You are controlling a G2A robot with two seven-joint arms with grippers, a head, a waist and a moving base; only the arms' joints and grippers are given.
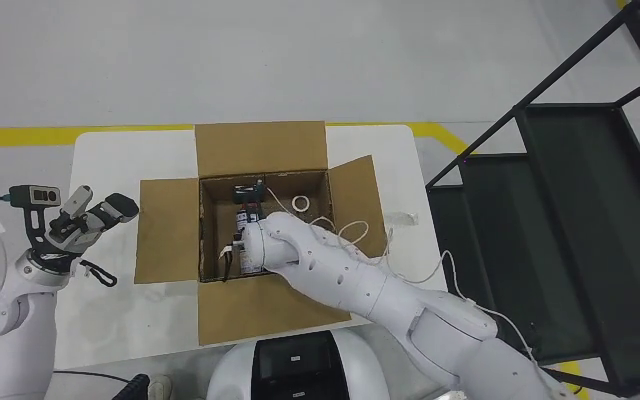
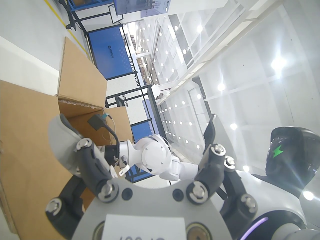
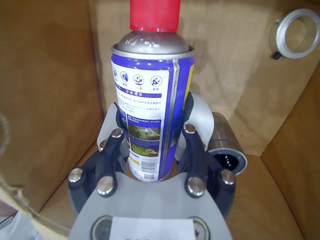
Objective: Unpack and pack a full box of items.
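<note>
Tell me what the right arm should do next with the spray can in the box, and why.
Probably lift it straight up. The right gripper grips the spray can inside the cardboard box, with a metal ring and a steel cylinder lying close by, so a vertical lift seems likeliest to clear the walls and those parts.

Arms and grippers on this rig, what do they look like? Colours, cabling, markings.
Right arm and left arm: glossy white rounded shells; a thin white cable loops along the right one. Right gripper and left gripper match: grey base plate with a white label, black linkages with silver pivot bolts, pale finger pads.
</note>
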